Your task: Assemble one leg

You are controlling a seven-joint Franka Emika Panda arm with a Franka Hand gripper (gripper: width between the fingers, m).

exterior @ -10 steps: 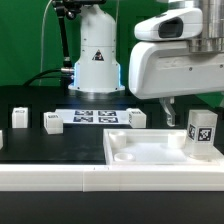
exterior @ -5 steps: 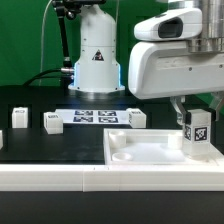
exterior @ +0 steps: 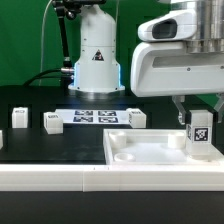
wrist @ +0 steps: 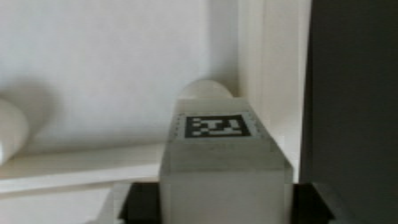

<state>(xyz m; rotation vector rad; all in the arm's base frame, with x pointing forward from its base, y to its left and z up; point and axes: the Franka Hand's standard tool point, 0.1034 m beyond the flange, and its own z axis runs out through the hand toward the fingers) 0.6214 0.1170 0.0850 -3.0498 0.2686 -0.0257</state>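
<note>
Here, one moment of the assembly is being shown in two views.

- The leg (exterior: pixel 201 137) is being held upright at the exterior view's right, over the corner of the large white panel (exterior: pixel 140 152) on that side. Its black-and-white tag (exterior: pixel 201 128) is being presented to the camera.
- The gripper (exterior: pixel 199 114) is being shown clenched on the upper part of the leg, with one dark finger lying against each side.
- In the wrist view, the leg (wrist: pixel 217 175) is being seen lengthwise down the middle of the picture, with its tag (wrist: pixel 217 126) facing the lens. The fingers (wrist: pixel 139 205) are being pressed against its two flanks, and no gap is being shown between pad and plastic.
- Whether the foot of the leg is touching the panel or hanging just above it cannot be told from either view.
- The panel is being shown lying flat on the black table (exterior: pixel 30 145), with a rounded recess visible in its surface. In the wrist view, the panel (wrist: pixel 89 70) is being seen behind the leg and the table (wrist: pixel 356 100) beside it.
- Four loose white posts are being shown standing on the table, well apart from the gripper: a far-left post (exterior: pixel 19 117), a second post (exterior: pixel 52 122), a third post (exterior: pixel 137 118) and one partly cut off at the exterior view's left edge.
- The marker board (exterior: pixel 95 116) is being shown lying flat between the second post and the third post, in front of the robot's base (exterior: pixel 98 55).
</note>
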